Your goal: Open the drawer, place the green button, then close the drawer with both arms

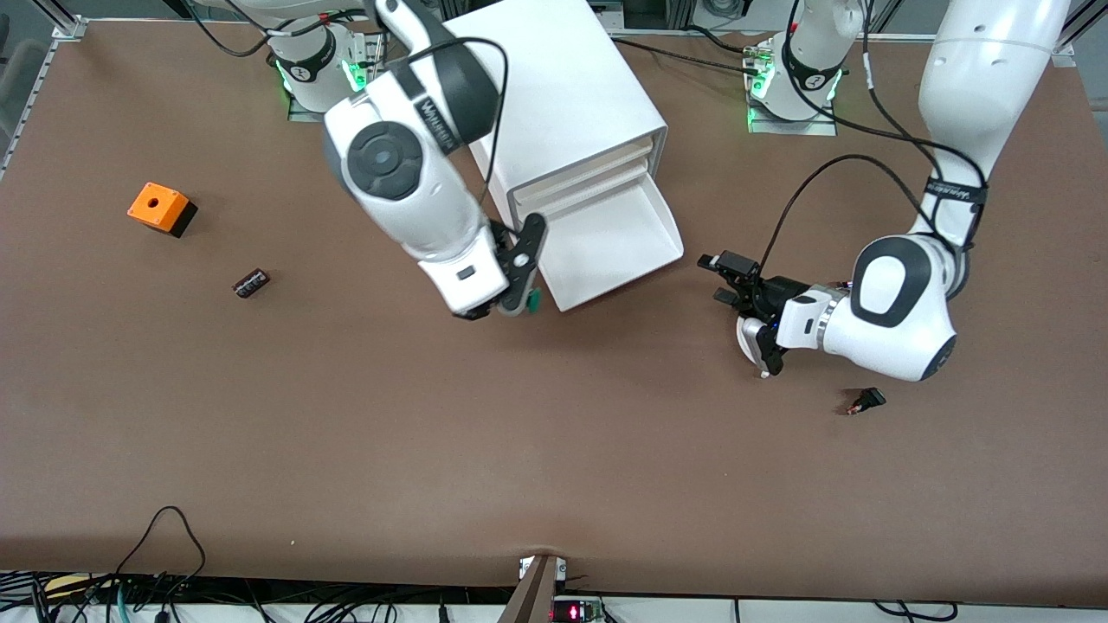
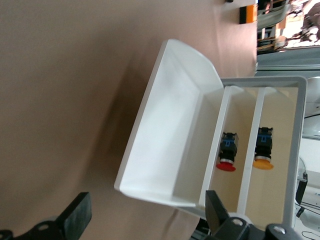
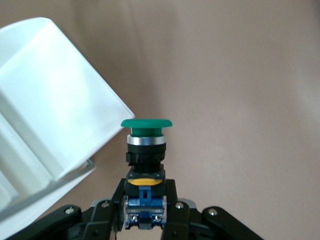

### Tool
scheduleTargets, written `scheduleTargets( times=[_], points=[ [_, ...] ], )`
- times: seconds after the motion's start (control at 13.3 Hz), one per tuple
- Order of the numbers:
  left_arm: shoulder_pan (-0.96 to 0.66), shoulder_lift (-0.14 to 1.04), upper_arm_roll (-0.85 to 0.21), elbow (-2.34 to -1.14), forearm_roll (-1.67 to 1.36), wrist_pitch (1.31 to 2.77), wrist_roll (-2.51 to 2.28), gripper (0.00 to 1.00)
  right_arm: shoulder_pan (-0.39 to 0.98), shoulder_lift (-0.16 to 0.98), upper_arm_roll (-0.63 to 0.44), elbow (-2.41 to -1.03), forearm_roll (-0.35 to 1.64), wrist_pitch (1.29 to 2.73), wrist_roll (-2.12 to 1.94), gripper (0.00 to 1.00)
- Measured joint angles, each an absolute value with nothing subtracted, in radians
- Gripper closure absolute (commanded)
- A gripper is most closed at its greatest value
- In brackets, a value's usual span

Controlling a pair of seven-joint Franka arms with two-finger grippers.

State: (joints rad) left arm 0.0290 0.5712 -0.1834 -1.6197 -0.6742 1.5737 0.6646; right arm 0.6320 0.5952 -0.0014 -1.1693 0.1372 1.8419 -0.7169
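Drawer (image 1: 619,242) interior lies bare (upper trays shut); right gripper (image 1: 519,298) crowds its front corner.

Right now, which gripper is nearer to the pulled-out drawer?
The right. The right gripper, shut on the green button, is beside the open drawer at its front corner. The left gripper, fingers open, is apart from it toward the left arm's end.

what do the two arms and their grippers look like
Both arms are glossy white with rounded dark grey joint caps and black cables looping outside. The left gripper and right gripper are black, two-fingered. Bases glow green.
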Motion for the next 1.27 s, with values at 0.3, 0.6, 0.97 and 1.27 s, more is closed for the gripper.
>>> scheduleTargets(
  times=[0.3,0.6,0.97,1.27],
  points=[
    [0.054,0.507,-0.183,-1.535,-0.553,1.442,0.557,0.0,0.719,0.637,-0.006,-1.139,0.129,1.86,-0.752,0.79],
    [0.079,0.461,-0.185,-1.446,-0.47,1.36,0.423,0.0,0.78,0.696,-0.027,-1.135,0.127,1.923,-0.753,0.79],
    [0.03,0.391,-0.226,-1.388,-0.252,1.356,0.087,0.0,0.833,0.761,-0.068,-1.134,0.12,1.948,-0.76,0.79],
    [-0.03,0.336,-0.233,-1.357,-0.073,1.372,-0.115,0.0,0.86,0.794,-0.071,-1.134,0.106,1.964,-0.763,0.79]
  ],
)
